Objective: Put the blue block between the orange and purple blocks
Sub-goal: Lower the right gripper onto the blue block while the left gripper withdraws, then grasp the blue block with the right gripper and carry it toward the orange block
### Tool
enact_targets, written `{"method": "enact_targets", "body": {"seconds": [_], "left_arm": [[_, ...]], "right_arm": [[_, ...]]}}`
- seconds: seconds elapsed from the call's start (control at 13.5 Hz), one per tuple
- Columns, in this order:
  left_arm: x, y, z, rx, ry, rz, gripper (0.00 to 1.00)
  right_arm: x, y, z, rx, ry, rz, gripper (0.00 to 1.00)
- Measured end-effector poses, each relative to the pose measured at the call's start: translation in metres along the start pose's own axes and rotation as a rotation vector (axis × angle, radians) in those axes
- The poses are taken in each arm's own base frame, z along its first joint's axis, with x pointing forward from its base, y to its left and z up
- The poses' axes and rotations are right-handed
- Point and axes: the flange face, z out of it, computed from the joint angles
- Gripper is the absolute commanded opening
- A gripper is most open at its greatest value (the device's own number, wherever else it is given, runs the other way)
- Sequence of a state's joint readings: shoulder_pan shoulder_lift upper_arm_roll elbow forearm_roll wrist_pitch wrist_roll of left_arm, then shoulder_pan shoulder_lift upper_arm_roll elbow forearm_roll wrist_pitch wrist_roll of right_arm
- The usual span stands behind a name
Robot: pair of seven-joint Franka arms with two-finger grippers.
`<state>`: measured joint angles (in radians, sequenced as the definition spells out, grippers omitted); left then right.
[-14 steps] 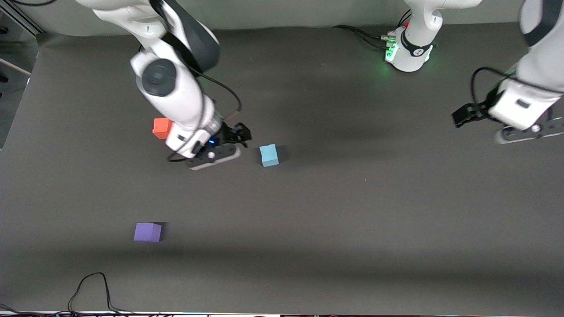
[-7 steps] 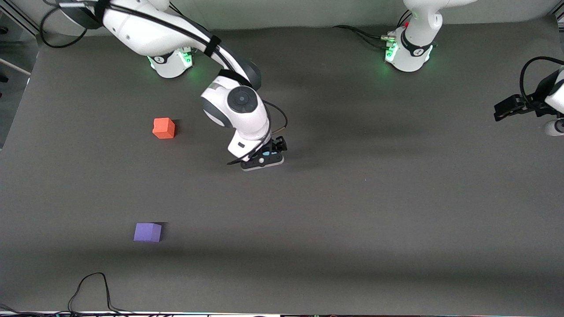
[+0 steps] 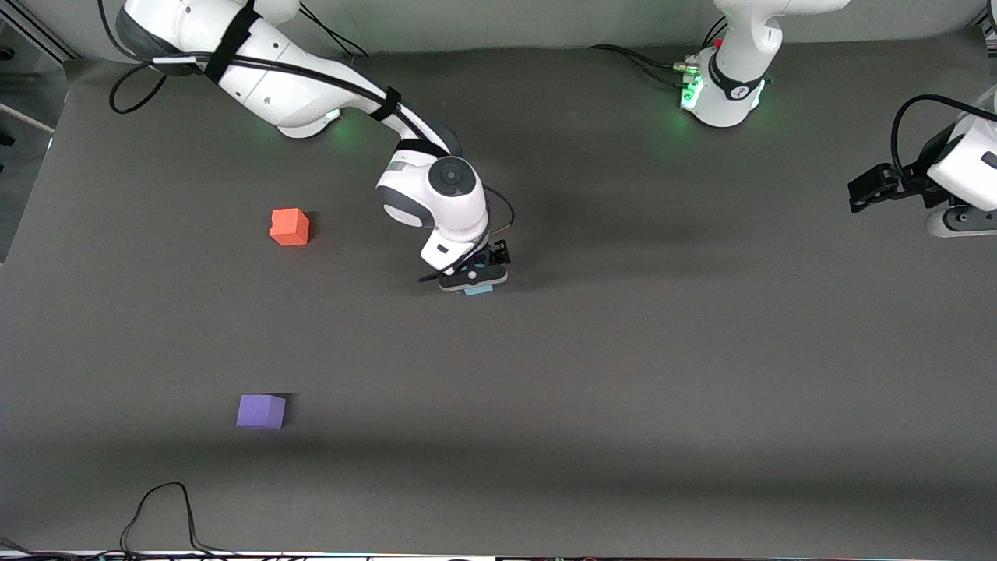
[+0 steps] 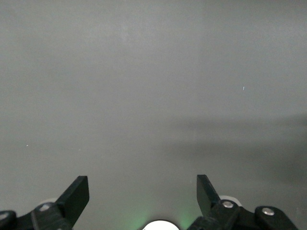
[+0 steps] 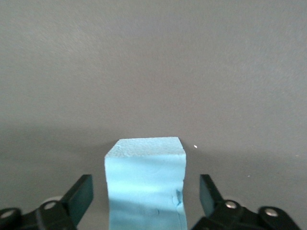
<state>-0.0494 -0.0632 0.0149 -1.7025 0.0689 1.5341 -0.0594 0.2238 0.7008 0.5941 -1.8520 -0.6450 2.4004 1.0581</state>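
Note:
The blue block sits on the dark table mat between the fingers of my right gripper, which is open with a gap on each side of the block. In the front view the right gripper covers most of the blue block. The orange block lies toward the right arm's end of the table. The purple block lies nearer to the front camera than the orange one. My left gripper is open and empty, and it waits over the left arm's end of the table; it also shows in the left wrist view.
A black cable loops on the mat at the edge nearest the front camera. The two arm bases stand along the edge farthest from it.
My right gripper has moved from high above the table to the blue block and come down around it. The left arm has shifted a little.

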Motion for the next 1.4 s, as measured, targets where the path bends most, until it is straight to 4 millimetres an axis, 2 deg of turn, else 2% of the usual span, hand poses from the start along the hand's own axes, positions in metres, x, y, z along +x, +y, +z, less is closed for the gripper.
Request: {"method": "enact_targets", "body": {"seconds": [0.07, 0.15, 0.22, 0.3, 0.44, 0.59, 0.74, 0.89, 0.96, 1.11, 1.18, 1.33, 1.4], "left_arm": [[0.0, 0.0, 0.0, 0.0, -0.003, 0.001, 1.0], [-0.001, 0.0, -0.001, 0.0, -0.004, 0.001, 1.0], [-0.001, 0.0, -0.001, 0.0, -0.005, 0.0, 1.0], [-0.001, 0.0, -0.002, 0.0, -0.005, -0.001, 1.0], [-0.001, -0.001, -0.003, 0.0, -0.003, -0.001, 1.0], [0.0, 0.001, -0.002, 0.0, -0.004, 0.002, 1.0], [0.0, 0.005, -0.005, 0.001, 0.002, 0.01, 1.0], [0.0, 0.009, -0.01, 0.001, 0.013, 0.017, 1.0], [0.0, 0.009, -0.01, 0.001, 0.014, 0.016, 1.0], [0.001, 0.008, -0.009, 0.001, 0.011, 0.015, 1.0], [0.002, 0.007, -0.008, 0.001, 0.007, 0.013, 1.0], [0.002, 0.006, -0.008, 0.001, 0.006, 0.009, 1.0], [0.002, 0.005, -0.008, 0.001, 0.005, 0.007, 1.0]], "right_arm": [[-0.002, -0.001, 0.005, 0.005, -0.001, 0.005, 0.76], [-0.003, -0.001, 0.008, 0.011, -0.004, 0.008, 0.54], [-0.004, -0.002, 0.01, 0.014, -0.005, 0.009, 0.39], [-0.004, -0.002, 0.01, 0.016, -0.005, 0.01, 0.35], [-0.003, -0.002, 0.009, 0.02, -0.003, 0.018, 0.35], [0.007, 0.007, 0.005, 0.02, 0.005, 0.042, 0.35], [0.025, 0.024, -0.013, -0.003, 0.011, 0.086, 0.35], [0.043, 0.048, -0.049, -0.014, -0.034, 0.107, 0.35], [0.054, 0.066, -0.072, -0.006, -0.061, 0.102, 0.35], [0.076, 0.115, -0.119, -0.009, -0.073, 0.103, 0.35], [0.09, 0.167, -0.152, -0.032, -0.077, 0.125, 0.36], [0.095, 0.221, -0.173, -0.03, -0.084, 0.154, 0.36], [0.096, 0.258, -0.179, -0.027, -0.087, 0.161, 0.37]]}}
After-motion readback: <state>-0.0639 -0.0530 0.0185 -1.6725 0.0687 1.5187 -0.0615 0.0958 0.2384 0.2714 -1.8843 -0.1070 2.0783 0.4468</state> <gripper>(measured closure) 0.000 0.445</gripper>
